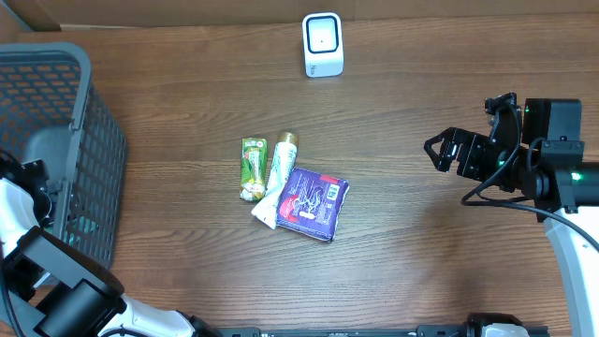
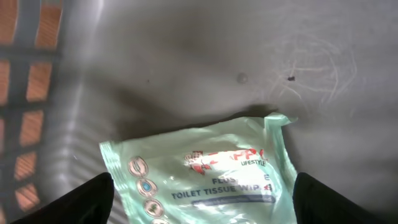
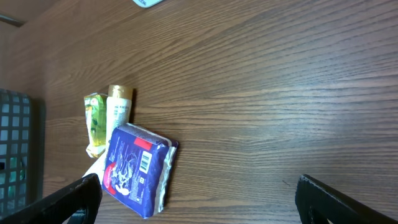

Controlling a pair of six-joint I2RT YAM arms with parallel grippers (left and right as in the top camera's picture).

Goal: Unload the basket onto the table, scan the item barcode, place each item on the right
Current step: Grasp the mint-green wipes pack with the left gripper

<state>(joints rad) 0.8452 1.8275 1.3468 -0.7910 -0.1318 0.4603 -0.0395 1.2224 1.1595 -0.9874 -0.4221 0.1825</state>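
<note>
A pale green pack of toilet tissue wipes point(image 2: 199, 165) lies flat on the grey basket floor. My left gripper point(image 2: 202, 190) hangs open over it, with a dark finger point(image 2: 87, 199) off each side edge. On the table lie a purple pack point(image 1: 314, 203), a white tube point(image 1: 278, 178) and a small green packet point(image 1: 254, 168). In the right wrist view the purple pack point(image 3: 137, 168) shows its barcode point(image 3: 144, 162) face up. My right gripper point(image 1: 447, 150) is open and empty, well to the right of these items. The white scanner point(image 1: 323, 44) stands at the table's far edge.
The grey mesh basket point(image 1: 89, 140) fills the left side of the table, with my left arm reaching into it. Bare wood lies between the items and my right gripper point(image 3: 199, 190).
</note>
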